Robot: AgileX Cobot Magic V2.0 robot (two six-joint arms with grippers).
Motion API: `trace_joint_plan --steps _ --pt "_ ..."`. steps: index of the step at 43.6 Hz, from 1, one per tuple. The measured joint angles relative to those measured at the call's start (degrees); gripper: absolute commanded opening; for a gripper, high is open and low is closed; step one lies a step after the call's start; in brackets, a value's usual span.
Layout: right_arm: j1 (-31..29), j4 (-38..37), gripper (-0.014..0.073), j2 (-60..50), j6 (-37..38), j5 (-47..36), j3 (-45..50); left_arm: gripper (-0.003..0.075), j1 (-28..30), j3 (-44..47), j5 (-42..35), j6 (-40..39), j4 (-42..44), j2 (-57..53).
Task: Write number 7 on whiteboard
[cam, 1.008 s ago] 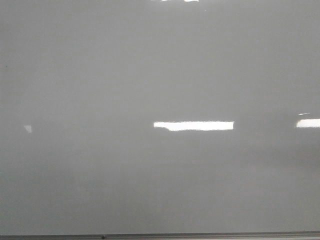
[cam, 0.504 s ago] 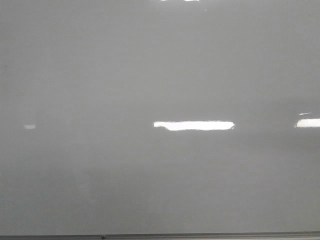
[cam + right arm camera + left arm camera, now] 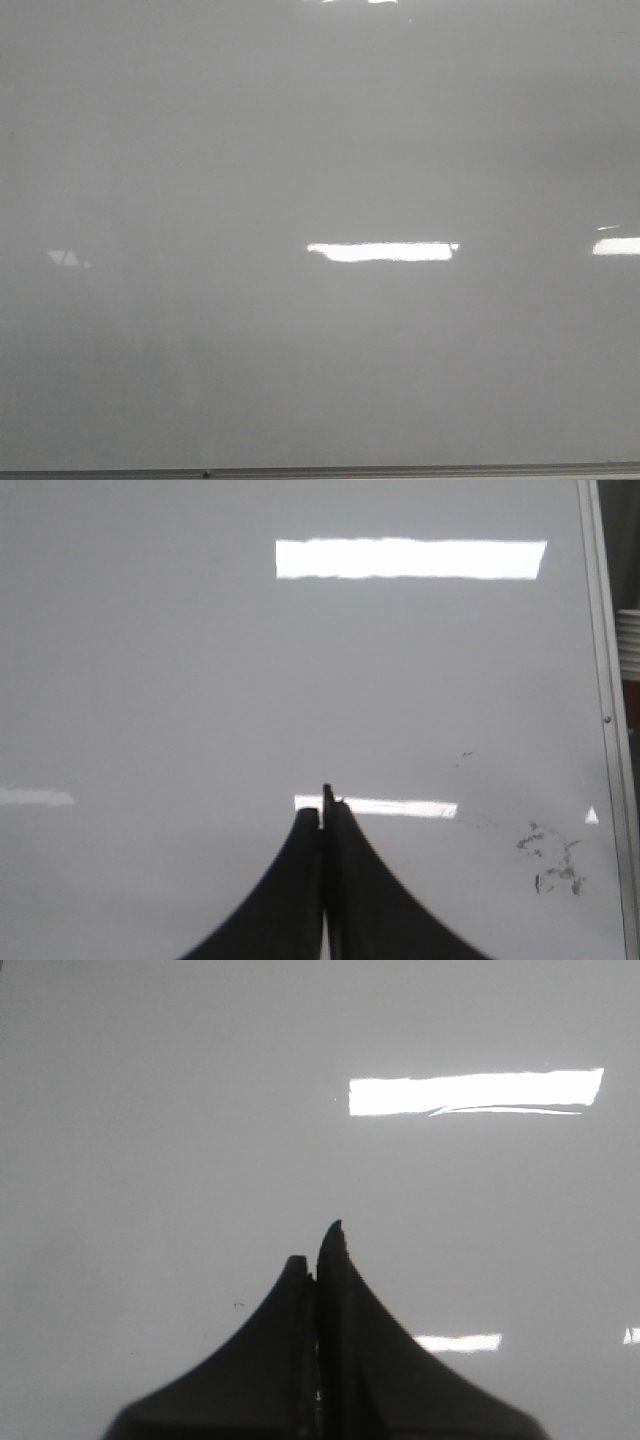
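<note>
The whiteboard (image 3: 320, 150) fills the front view, glossy pale grey with bright light reflections; no arm or gripper shows there. No number 7 shows on it in any view. In the left wrist view my left gripper (image 3: 318, 1250) is shut and empty over bare whiteboard (image 3: 150, 1110). In the right wrist view my right gripper (image 3: 320, 810) is shut and empty over the whiteboard (image 3: 150, 680). No marker shows in either gripper.
A thin metal edge (image 3: 320, 471) runs along the board's bottom in the front view. In the right wrist view a metal frame edge (image 3: 603, 680) borders the board, with faint dark smudges (image 3: 550, 860) near it.
The reflections on the board have shifted slightly; the small one at the left changed shape. Nothing else has visibly moved.
</note>
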Motion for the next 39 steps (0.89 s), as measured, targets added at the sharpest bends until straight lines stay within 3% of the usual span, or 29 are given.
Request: trace_joint_plan --steps 7,20,34,39 --pt "0.00 0.00 -0.0118 7.60 0.00 6.11 -5.19 -0.0020 0.00 -3.14 3.66 0.00 0.00 5.14" --pt "0.00 0.00 -0.0118 17.10 0.00 8.82 -5.53 -0.0020 0.00 -1.91 11.82 0.00 0.00 10.98" --pt "0.00 0.00 -0.0113 24.40 -1.05 12.13 -4.30 -0.0020 0.00 1.52 13.70 0.00 0.00 13.91" --pt "0.00 0.00 -0.0034 26.02 -1.88 13.40 -3.59 -0.0011 0.00 2.31 13.67 0.00 0.00 14.51"
